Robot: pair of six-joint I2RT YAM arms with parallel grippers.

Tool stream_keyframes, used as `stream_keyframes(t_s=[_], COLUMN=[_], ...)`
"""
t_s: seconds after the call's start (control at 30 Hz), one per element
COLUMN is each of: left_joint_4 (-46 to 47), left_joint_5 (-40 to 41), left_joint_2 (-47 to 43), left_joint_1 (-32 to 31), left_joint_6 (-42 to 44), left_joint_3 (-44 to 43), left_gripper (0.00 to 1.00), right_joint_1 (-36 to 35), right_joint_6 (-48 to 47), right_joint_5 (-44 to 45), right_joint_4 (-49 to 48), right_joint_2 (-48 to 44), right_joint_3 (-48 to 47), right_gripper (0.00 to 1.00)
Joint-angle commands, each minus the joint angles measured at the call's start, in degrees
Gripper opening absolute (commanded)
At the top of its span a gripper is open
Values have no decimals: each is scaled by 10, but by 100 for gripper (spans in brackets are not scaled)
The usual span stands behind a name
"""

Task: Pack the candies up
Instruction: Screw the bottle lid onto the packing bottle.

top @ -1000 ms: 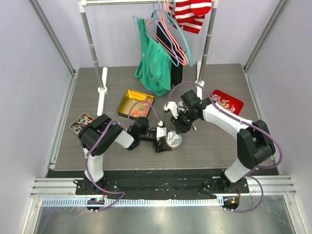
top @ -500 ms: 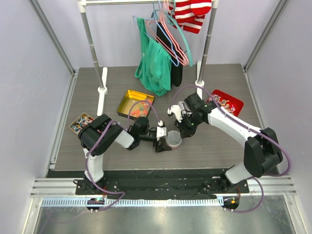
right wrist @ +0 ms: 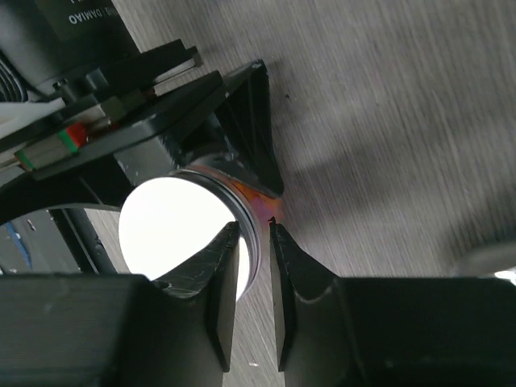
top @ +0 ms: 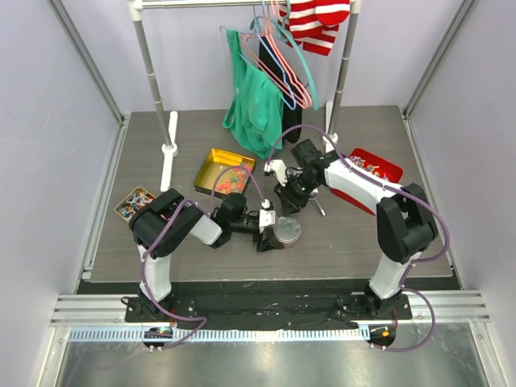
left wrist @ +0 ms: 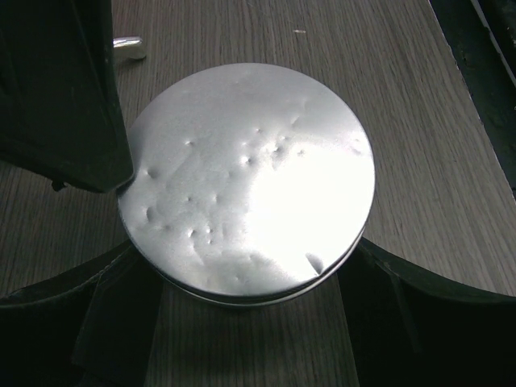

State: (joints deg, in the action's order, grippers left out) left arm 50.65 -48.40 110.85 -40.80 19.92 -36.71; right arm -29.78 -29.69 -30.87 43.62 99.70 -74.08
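Observation:
A round jar with a dented silver lid (left wrist: 246, 181) stands on the table, and my left gripper (left wrist: 246, 246) is shut on it, one finger on each side. The top view has the lid (top: 288, 233) just right of my left gripper (top: 274, 231). Orange candies (right wrist: 260, 201) glow through the jar's wall. More small bright candies (top: 230, 182) lie in the large gold tin (top: 211, 160). My right gripper (right wrist: 254, 226) hovers over the lid's rim, jaws a narrow gap apart and holding nothing. From above, my right gripper (top: 289, 201) sits just beyond the jar.
A red tray (top: 379, 171) of wrapped sweets sits at the right. A smaller tin (top: 133, 201) lies at the far left. The clothes rack's posts (top: 169, 147) and hanging green garment (top: 256, 105) stand behind the tins.
My right gripper's jaws have parted and it has shifted slightly toward the far left. The lid lies flat on the jar. My left gripper has not moved.

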Motion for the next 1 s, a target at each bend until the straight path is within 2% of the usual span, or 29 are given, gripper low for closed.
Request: stream_keyframes(t_s=[0.0, 0.27, 0.37, 0.6, 0.97], left_joint_4=[-32, -39, -44, -47, -53], left_joint_5=[30, 30, 30, 31, 32], left_joint_2=[-3, -3, -3, -3, -3], left_joint_1=[3, 2, 2, 2, 2], left_joint_6=[27, 28, 28, 28, 29], left_joint_3=[-6, -9, -10, -12, -14], left_gripper=[60, 59, 59, 58, 56], right_joint_1=[0, -2, 0, 0, 1], right_joint_6=[5, -2, -6, -22, -13], right_joint_5=[-49, -45, -42, -23, 2], right_joint_4=[-5, -4, 6, 34, 49], right_joint_2=[11, 15, 5, -35, -115], right_joint_3=[-34, -11, -5, 37, 104], right_gripper=[28, 27, 23, 19, 18])
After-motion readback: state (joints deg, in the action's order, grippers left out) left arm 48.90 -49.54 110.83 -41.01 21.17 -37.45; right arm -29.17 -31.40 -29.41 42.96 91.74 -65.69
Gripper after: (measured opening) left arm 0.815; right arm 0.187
